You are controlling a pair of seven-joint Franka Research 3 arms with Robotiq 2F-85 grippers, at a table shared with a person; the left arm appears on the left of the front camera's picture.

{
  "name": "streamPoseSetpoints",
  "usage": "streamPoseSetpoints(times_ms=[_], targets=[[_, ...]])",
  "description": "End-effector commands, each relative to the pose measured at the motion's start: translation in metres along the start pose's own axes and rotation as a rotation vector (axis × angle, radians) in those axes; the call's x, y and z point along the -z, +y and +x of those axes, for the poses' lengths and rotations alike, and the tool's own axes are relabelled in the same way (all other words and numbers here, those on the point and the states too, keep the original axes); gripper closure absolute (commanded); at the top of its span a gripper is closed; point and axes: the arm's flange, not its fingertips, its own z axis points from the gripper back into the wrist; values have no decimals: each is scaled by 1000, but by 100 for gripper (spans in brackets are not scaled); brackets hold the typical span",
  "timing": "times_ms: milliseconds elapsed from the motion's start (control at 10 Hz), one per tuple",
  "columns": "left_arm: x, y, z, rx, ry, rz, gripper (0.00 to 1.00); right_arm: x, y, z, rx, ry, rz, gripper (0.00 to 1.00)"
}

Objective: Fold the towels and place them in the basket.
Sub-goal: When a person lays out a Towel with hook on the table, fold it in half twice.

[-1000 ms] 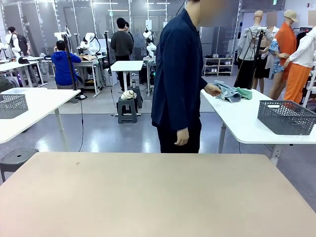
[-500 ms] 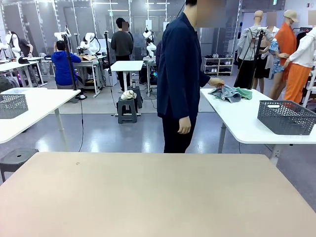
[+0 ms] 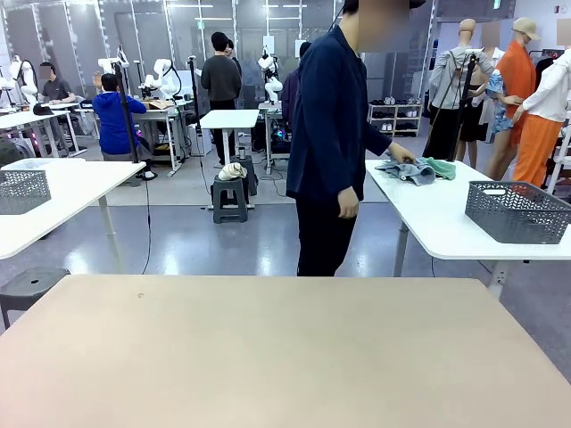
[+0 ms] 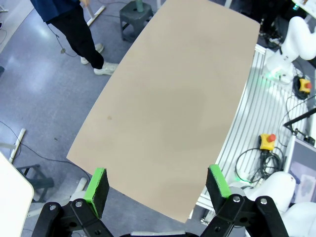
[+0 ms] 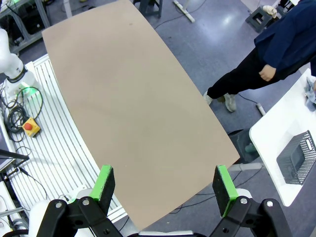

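The towels [image 3: 403,170] lie in a crumpled blue-grey pile on a white side table [image 3: 437,223] at the right, beyond my beige table [image 3: 268,348]; a corner of them shows in the right wrist view [image 5: 311,91]. A person [image 3: 332,134] in dark clothes has a hand [image 3: 402,153] on them. The dark grey mesh basket [image 3: 517,211] [image 5: 298,158] stands on the same white table, nearer to me. My left gripper [image 4: 157,182] and my right gripper [image 5: 164,183] both hang high above the beige table, open, with nothing between their fingers.
A green cloth [image 3: 441,167] lies next to the towels. A similar grey basket [image 3: 21,190] stands on another white table at the left. A dark stool [image 3: 28,285] stands by my table's far left corner. Cables and a red stop button [image 5: 30,127] lie on the robot's side.
The person has stepped a little to the right and turned toward the side table, the hand moving over the towels. Neither gripper's jaws have moved.
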Motion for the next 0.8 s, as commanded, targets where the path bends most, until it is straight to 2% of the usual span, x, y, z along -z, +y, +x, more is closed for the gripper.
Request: streamPoseSetpoints(times_ms=[0,700], targets=[[-1,0,-1,0,-1,2,0,1,0,1,-14,-1,9,0],[-1,0,-1,0,-1,2,0,1,0,1,-14,-1,9,0]])
